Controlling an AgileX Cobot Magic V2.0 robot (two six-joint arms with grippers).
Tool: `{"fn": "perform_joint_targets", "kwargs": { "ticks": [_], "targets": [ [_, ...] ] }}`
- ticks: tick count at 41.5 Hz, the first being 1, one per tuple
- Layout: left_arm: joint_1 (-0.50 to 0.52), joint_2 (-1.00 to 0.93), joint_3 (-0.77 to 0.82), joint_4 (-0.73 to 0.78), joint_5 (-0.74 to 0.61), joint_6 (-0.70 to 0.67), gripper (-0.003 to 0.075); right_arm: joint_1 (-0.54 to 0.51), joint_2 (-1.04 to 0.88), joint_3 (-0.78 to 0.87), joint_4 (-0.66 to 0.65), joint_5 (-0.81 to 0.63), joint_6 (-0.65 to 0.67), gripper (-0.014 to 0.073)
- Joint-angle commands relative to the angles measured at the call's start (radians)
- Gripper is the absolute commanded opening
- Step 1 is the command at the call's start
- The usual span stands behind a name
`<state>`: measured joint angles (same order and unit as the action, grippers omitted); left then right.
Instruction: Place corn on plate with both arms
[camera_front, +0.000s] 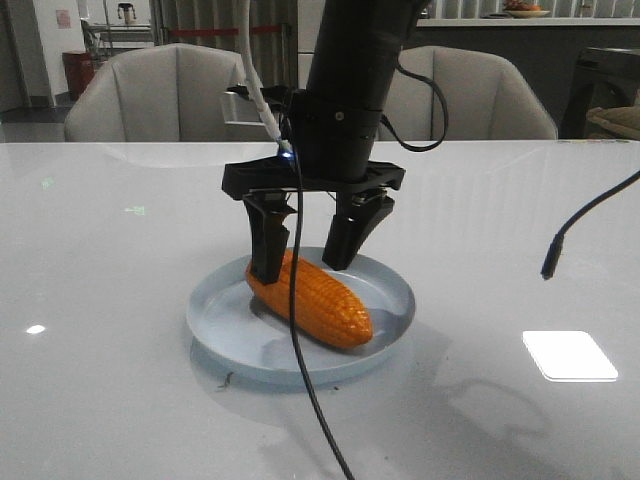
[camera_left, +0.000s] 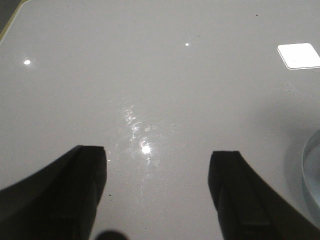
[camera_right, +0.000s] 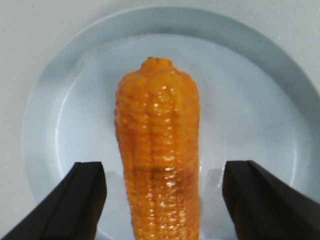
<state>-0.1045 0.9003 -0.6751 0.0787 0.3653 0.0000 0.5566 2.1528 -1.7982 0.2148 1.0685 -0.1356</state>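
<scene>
Corn (camera_front: 312, 298) lies on the plate (camera_front: 395, 285), center frame. Your right tool (camera_front: 306, 255) is wide open, holding nothing. Lift it straight up.

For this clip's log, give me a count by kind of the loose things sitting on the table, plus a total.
Corn: 1, orange, lying inside the plate.
Plate: 1, pale blue, on the white table.
Total: 2 things.
The right gripper straddles the corn with fingers open; the left gripper is open above bare table.
</scene>
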Motion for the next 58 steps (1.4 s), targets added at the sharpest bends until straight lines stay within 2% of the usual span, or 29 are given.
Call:
{"fn": "perform_joint_targets", "kwargs": {
  "ticks": [1, 8, 16, 30, 35, 47, 52, 58],
  "targets": [
    [0.002, -0.011, -0.028, -0.006, -0.076, -0.008, 0.0496, -0.002, -0.07, -0.071, 0.001, 0.048, -0.01, 0.0594],
    [0.002, -0.011, -0.028, -0.006, -0.067, -0.008, 0.0496, -0.018, -0.103, -0.141, -0.004, 0.151, -0.01, 0.0594],
    [0.002, -0.011, -0.028, -0.006, -0.012, -0.008, 0.0496, -0.077, -0.227, -0.146, -0.01, 0.131, -0.005, 0.0594],
    [0.002, -0.011, -0.028, -0.006, -0.002, -0.008, 0.0496, -0.279, -0.571, -0.084, -0.076, 0.096, -0.005, 0.0594],
    [0.002, -0.011, -0.028, -0.006, -0.002, -0.008, 0.0496, -0.37, -0.716, 0.032, -0.092, 0.045, -0.005, 0.0594],
    [0.002, -0.011, -0.028, -0.006, -0.008, -0.008, 0.0496, -0.579, -1.066, 0.512, -0.092, -0.152, -0.005, 0.0594],
    [0.002, -0.011, -0.028, -0.009, -0.019, -0.008, 0.0496, -0.627, -1.172, 0.672, -0.094, -0.182, -0.006, 0.0594],
    [0.002, -0.011, -0.028, -0.028, -0.028, -0.008, 0.0496, -0.632, -1.273, 0.818, -0.106, -0.187, -0.021, 0.0594]
  ]
}}
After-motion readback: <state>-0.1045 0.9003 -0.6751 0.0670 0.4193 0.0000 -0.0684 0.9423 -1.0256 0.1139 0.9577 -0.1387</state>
